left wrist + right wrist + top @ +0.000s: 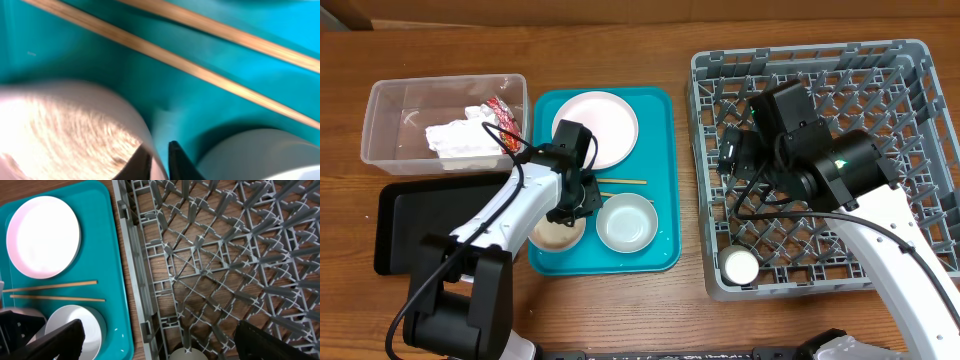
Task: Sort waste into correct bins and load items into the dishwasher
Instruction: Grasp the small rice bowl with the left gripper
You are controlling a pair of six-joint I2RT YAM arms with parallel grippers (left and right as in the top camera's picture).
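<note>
My left gripper (570, 212) (159, 161) is shut on the rim of a white bowl (556, 234) (60, 125) holding rice, at the teal tray's (660, 150) front left. One finger is inside the bowl and one outside. The chopsticks (620, 183) (200, 70) (55, 286), a second empty bowl (626, 222) (92, 324) and the pinkish plate (597, 128) (42, 236) also lie on the tray. My right gripper (733, 155) (165, 345) is open and empty over the left part of the grey dish rack (810, 55) (200, 275). A small white cup (739, 265) (187, 356) stands in the rack's front left corner.
The clear tub (390, 110) at the back left holds the crumpled napkin (460, 140) and the red wrapper (503, 110). The black tray (420, 220) lies in front of it, under my left arm. A few rice grains (116, 329) lie on the teal tray.
</note>
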